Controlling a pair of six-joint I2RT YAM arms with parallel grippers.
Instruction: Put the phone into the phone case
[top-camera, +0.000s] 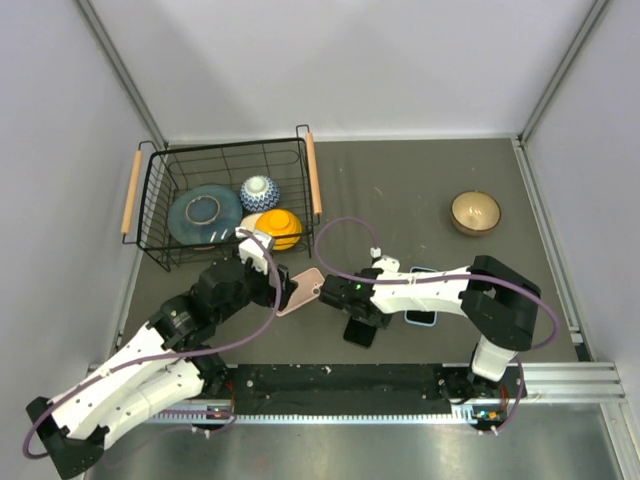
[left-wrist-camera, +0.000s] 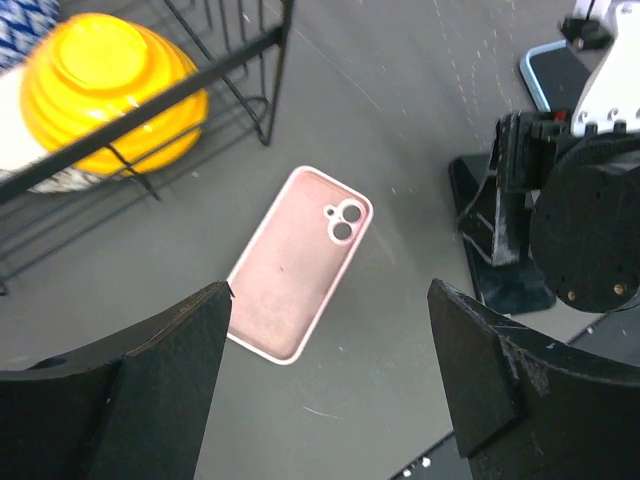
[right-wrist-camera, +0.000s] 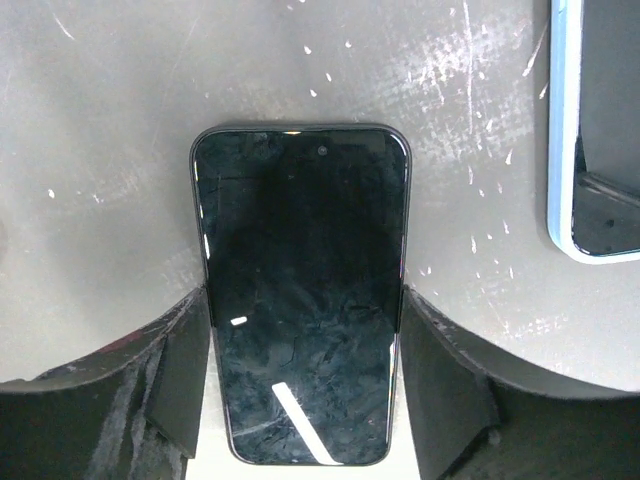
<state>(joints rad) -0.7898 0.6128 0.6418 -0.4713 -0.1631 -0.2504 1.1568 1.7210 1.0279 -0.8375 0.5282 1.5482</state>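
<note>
Phone (right-wrist-camera: 300, 250) lies flat and screen-up on the grey table (top-camera: 400, 190); we see our right gripper (right-wrist-camera: 305, 310) closed on it, one finger (right-wrist-camera: 185, 370) against each long edge, gripping its lower half; the glossy screen carries a few bright reflections.

From above, the pink case (left-wrist-camera: 300, 265) rests on the table at about 10 o'clock from the phone, near it but apart; our left gripper (left-wrist-camera: 330, 295) hangs over the case with its fingers (left-wrist-camera: 170, 350) spread wide, holding nothing and touching nothing; in the left wrist view the case lies tilted, its camera cut-out at the 1 o'clock end, and its near end falls between the two spread fingers.

At 2 o'clock from the phone, seen from above, lies a blue-rimmed slab (top-camera: 422, 305) with a dark face, partly under the right arm; in the right wrist view it sits at 2 o'clock from the phone, apart from it.

At 11 o'clock from the case stands a black wire basket (top-camera: 225, 147) with wooden handles; a yellow bowl (left-wrist-camera: 110, 90) sits upside down in its near corner beside other dishes; a gold bowl (top-camera: 475, 212) stands alone at 1 o'clock, well apart from the phone.
</note>
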